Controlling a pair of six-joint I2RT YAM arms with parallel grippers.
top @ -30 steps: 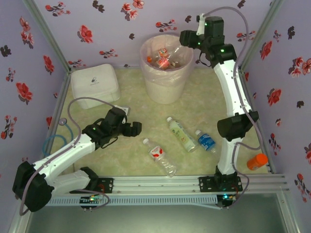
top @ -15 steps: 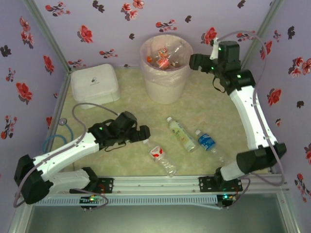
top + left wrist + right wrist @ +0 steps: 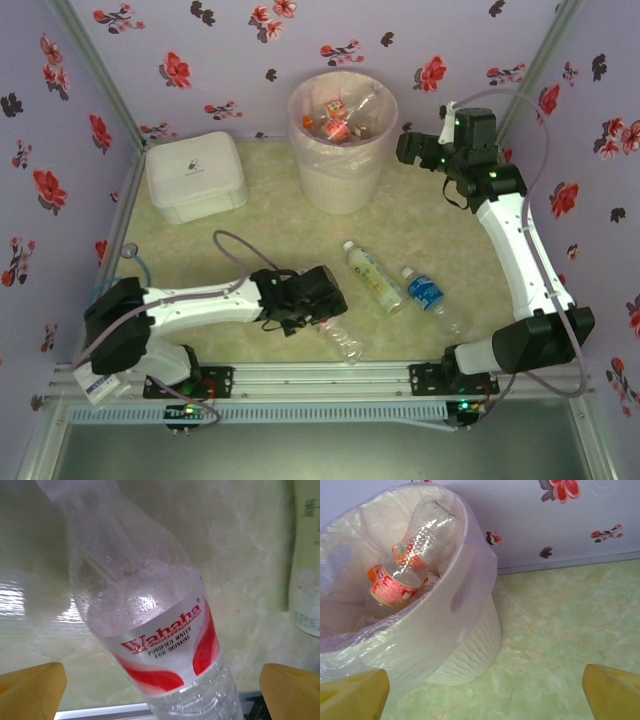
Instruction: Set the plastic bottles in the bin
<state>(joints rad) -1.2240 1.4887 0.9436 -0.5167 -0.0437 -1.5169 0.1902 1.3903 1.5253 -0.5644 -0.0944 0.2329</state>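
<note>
Top view: L gripper (image 3: 328, 300) is lower centre, over the neck end of the red bottle (image 3: 343, 343), jaws spread. Green bottle (image 3: 372, 276) and blue bottle (image 3: 426, 292) lie just right of it. R gripper (image 3: 405, 148) hangs upper right, beside the bin (image 3: 340, 170), open, holding nothing.
L wrist: red bottle lies centred btwn the wide jaws, touching neither.
R wrist: bin at upper left w/ binned bottles (image 3: 395, 580) inside; jaws wide, bare floor (image 3: 560, 630) btwn them.
</note>
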